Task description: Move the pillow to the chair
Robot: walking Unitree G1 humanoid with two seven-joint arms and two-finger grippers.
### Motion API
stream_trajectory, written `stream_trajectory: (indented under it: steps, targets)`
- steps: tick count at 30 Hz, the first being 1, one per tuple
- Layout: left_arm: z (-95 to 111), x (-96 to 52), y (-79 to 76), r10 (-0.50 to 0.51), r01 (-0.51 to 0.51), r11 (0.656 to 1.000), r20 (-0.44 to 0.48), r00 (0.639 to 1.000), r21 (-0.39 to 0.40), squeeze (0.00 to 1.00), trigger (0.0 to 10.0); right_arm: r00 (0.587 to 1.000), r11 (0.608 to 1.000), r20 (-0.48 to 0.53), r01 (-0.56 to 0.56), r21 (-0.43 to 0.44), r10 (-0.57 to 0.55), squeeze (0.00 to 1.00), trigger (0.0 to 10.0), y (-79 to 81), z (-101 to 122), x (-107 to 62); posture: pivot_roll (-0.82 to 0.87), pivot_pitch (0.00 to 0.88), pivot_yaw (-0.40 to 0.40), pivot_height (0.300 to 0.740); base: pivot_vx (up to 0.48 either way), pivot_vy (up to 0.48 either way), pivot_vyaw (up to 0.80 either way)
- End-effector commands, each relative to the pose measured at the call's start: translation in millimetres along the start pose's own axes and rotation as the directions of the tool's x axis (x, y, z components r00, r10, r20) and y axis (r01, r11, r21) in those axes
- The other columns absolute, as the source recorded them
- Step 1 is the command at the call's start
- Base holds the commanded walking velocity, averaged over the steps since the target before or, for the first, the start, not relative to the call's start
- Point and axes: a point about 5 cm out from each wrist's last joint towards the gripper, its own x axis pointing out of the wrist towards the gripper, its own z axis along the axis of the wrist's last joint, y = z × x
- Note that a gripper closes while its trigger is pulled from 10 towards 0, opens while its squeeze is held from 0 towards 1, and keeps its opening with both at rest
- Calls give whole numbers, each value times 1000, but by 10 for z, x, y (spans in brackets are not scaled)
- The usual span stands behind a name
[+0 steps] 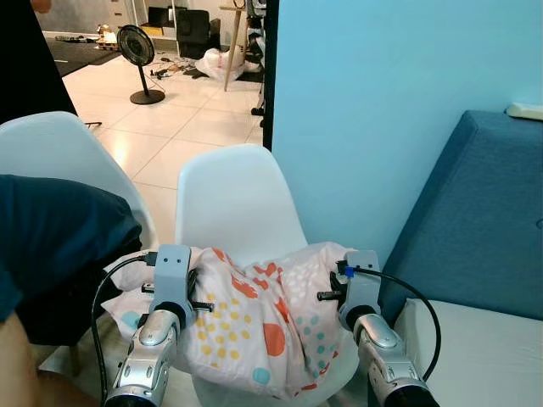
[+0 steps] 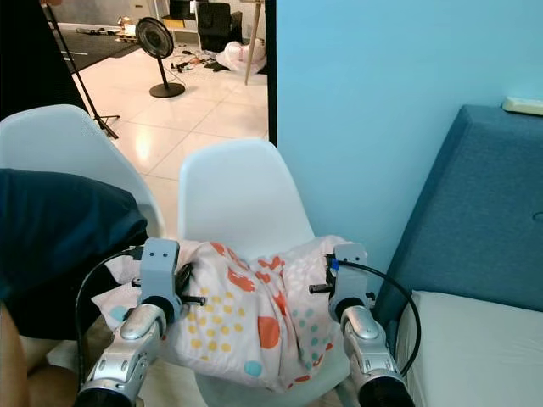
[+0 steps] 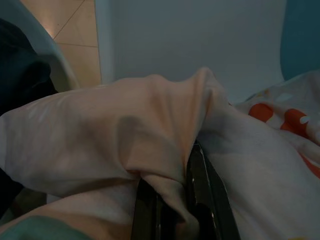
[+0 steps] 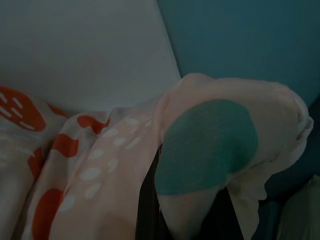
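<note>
Left wrist view: left pincer (image 3: 172, 220) clamps pillow (image 3: 100, 145) fabric.

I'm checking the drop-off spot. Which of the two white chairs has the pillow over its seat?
The chair beside the blue wall; the spotted pillow lies over its seat. The other chair has a person in dark clothes at it.

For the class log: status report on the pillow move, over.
Left gripper and right gripper each shut on a pillow end. Pillow lies on the white chair seat, not released. Second white chair on the left, clear of it.
</note>
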Motion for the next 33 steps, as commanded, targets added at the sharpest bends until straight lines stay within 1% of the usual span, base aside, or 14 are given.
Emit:
stream_trajectory:
  steps: [1, 6, 17, 29, 33]
  targets:
    - [121, 1, -12, -6, 5, 1000, 64, 998, 16, 0, 10000, 999, 998, 5, -46, -33, 46, 0, 10000, 80, 7, 6, 17, 50, 4, 740, 0, 0, 0]
    - [116, 1, -5, -3, 2, 1000, 59, 998, 16, 0, 10000, 1000, 1000, 2, -29, 4, 29, 0, 10000, 67, -6, 5, 18, 51, 6, 740, 0, 0, 0]
    - [104, 8, -13, -6, 6, 1000, 47, 999, 7, 0, 10000, 999, 999, -3, -32, -8, 32, 0, 10000, 69, -13, 2, 17, 50, 9, 740, 0, 0, 0]
    - [107, 5, 6, 3, -3, 1000, 46, 999, 10, 0, 10000, 999, 999, 1, -36, 16, 36, 0, 10000, 86, 5, 13, 22, 52, 6, 740, 0, 0, 0]
    - [107, 6, 7, 1, -1, 1000, 46, 999, 11, 0, 10000, 999, 999, 3, -41, 34, 41, 0, 10000, 96, -2, 8, 21, 51, 8, 715, 0, 0, 0]
